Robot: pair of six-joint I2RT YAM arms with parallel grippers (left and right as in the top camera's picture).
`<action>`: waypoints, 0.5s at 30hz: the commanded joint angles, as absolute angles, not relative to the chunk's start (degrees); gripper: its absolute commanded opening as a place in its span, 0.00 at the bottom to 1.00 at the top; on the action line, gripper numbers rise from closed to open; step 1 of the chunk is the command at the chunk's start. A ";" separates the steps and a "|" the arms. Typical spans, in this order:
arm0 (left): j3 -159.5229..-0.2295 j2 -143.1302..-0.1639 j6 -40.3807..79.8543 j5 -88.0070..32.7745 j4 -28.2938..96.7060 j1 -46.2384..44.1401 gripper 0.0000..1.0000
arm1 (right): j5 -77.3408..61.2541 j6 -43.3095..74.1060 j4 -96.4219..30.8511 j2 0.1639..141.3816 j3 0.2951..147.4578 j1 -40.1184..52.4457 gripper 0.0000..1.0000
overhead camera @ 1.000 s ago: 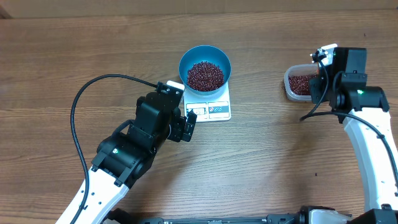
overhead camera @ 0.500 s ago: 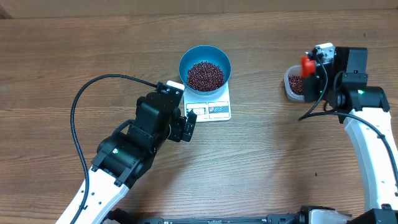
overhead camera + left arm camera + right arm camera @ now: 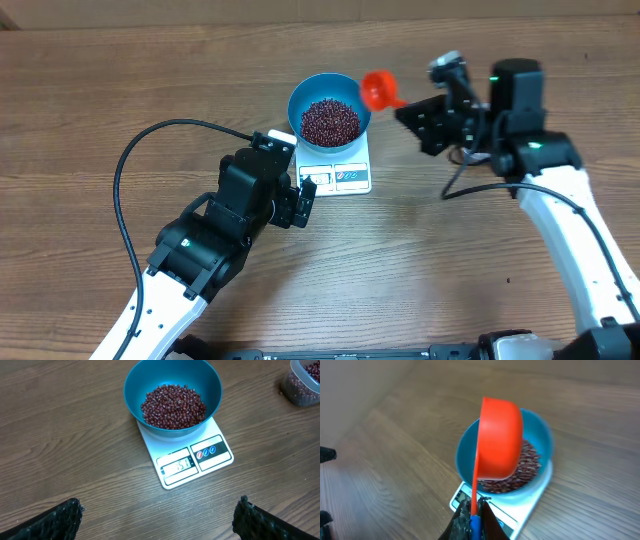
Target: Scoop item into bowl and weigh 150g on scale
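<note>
Vs half a sec ago: right gripper (image 3: 425, 118) swung from the bean tub (image 3: 299, 394) over to the blue bowl (image 3: 330, 84), fingers clamped on the red scoop (image 3: 377, 90), now at the bowl's right rim. Left gripper (image 3: 305, 198) hasn't moved, fingers spread wide. Count: 1 bowl w/ beans (image 3: 330, 120) on 1 scale (image 3: 350, 177), 1 scoop, 1 tub.

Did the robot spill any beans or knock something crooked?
Not much stands out. The beans sit inside the blue bowl, which stands upright on the scale, but a loose bean or two show on the table by the tub.
</note>
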State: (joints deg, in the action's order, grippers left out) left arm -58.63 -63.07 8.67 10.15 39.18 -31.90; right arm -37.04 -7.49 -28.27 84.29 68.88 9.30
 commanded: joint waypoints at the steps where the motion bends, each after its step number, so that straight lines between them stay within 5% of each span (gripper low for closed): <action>1: -58.54 -63.37 8.82 10.92 39.03 -32.23 1.00 | -29.85 -3.81 -26.98 86.32 69.41 12.97 0.04; 15: -58.54 -63.37 8.82 10.92 39.03 -32.23 0.99 | -20.84 1.43 -34.35 88.33 77.01 17.32 0.03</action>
State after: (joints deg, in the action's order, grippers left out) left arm -58.63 -63.07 8.67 10.15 39.18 -31.90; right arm -23.00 0.40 -33.06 87.33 72.10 17.30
